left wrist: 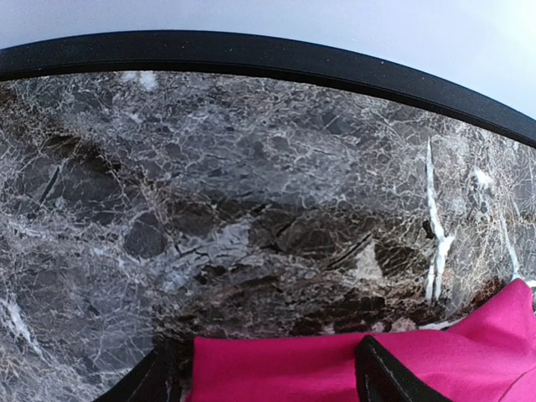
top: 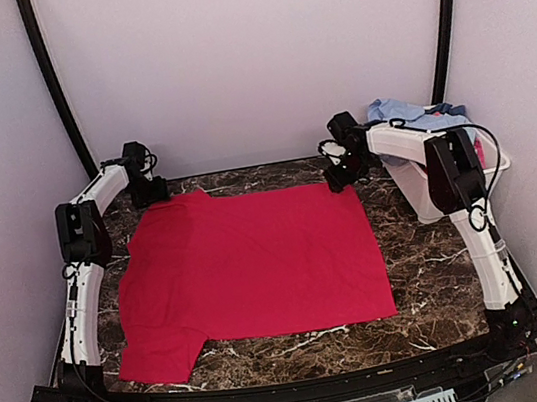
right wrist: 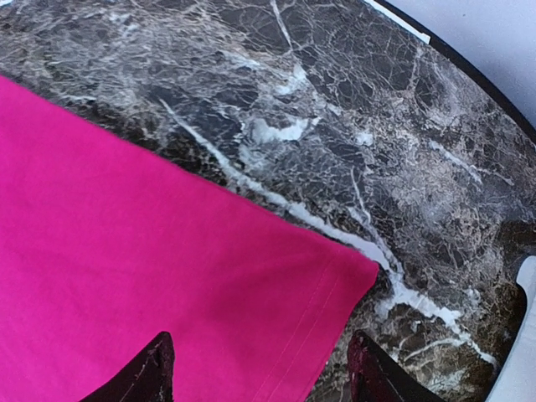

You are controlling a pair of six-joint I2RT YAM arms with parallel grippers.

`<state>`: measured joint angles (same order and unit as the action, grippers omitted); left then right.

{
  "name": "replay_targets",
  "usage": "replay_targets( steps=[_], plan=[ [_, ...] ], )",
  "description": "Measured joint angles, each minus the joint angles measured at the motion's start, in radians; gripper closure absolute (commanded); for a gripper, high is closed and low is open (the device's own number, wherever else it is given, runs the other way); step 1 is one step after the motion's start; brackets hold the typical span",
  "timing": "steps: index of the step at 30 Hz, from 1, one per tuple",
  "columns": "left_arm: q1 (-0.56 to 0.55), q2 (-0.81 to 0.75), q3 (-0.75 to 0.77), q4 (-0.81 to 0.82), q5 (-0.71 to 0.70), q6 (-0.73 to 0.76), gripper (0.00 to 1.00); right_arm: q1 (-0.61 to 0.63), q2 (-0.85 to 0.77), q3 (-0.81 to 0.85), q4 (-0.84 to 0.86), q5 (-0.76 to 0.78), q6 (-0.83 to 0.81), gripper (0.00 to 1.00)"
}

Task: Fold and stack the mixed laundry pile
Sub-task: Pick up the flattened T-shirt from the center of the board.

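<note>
Lying Flat: Red Shirt Spread on the Marble Bench

A white plastic tub (top: 413, 189) stands at the far right edge of the bench (top: 432, 278), just beside the right arm, with a crumpled light-blue shirt (top: 407, 111) heaped in it. The red shirt (top: 258, 263) lies smooth and roughly square over the middle of the dark, white-veined stone, one short sleeve pointing to the near left. Its far right corner shows a stitched hem. The left fingers (left wrist: 385, 381) hang released over the cloth's far left edge, and the right fingers (right wrist: 377, 377) hang released over the far right corner, gripping nothing.
</note>
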<state>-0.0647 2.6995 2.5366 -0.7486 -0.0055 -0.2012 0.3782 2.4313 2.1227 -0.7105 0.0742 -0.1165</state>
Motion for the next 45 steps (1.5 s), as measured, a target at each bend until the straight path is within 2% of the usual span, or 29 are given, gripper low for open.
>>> replay_targets(
  steps=[5,11,21,26,31,33,36,38,39,45],
  plan=[
    [-0.003,-0.001,-0.006,0.013,-0.004,0.005,0.27,-0.002,0.093,0.088,-0.006,0.063,0.036,0.34],
    [-0.01,-0.006,-0.021,0.026,-0.015,0.008,0.27,-0.015,0.119,0.145,-0.011,0.101,0.08,0.34],
    [-0.012,-0.016,-0.034,0.037,-0.023,0.009,0.26,-0.062,0.135,0.195,-0.036,0.014,0.206,0.4],
    [-0.012,-0.016,-0.034,0.037,-0.035,0.013,0.19,-0.063,0.172,0.272,-0.052,-0.001,0.233,0.43],
    [-0.012,-0.016,-0.034,0.037,-0.042,0.016,0.16,-0.063,0.211,0.284,-0.062,-0.007,0.243,0.53],
    [-0.012,-0.016,-0.034,0.037,-0.043,0.018,0.12,-0.064,0.215,0.286,-0.054,-0.013,0.246,0.61],
    [-0.012,-0.016,-0.034,0.037,-0.052,0.02,0.08,-0.063,0.215,0.282,-0.052,-0.024,0.252,0.8],
    [-0.011,-0.016,-0.034,0.037,-0.057,0.02,0.08,-0.064,0.212,0.271,-0.038,-0.031,0.254,0.96],
    [-0.01,-0.016,-0.034,0.037,-0.058,0.019,0.08,-0.064,0.211,0.267,-0.032,-0.034,0.247,1.0],
    [0.013,-0.016,-0.034,0.039,-0.017,-0.002,0.08,-0.063,0.193,0.236,-0.011,-0.056,0.244,1.0]
  ],
)
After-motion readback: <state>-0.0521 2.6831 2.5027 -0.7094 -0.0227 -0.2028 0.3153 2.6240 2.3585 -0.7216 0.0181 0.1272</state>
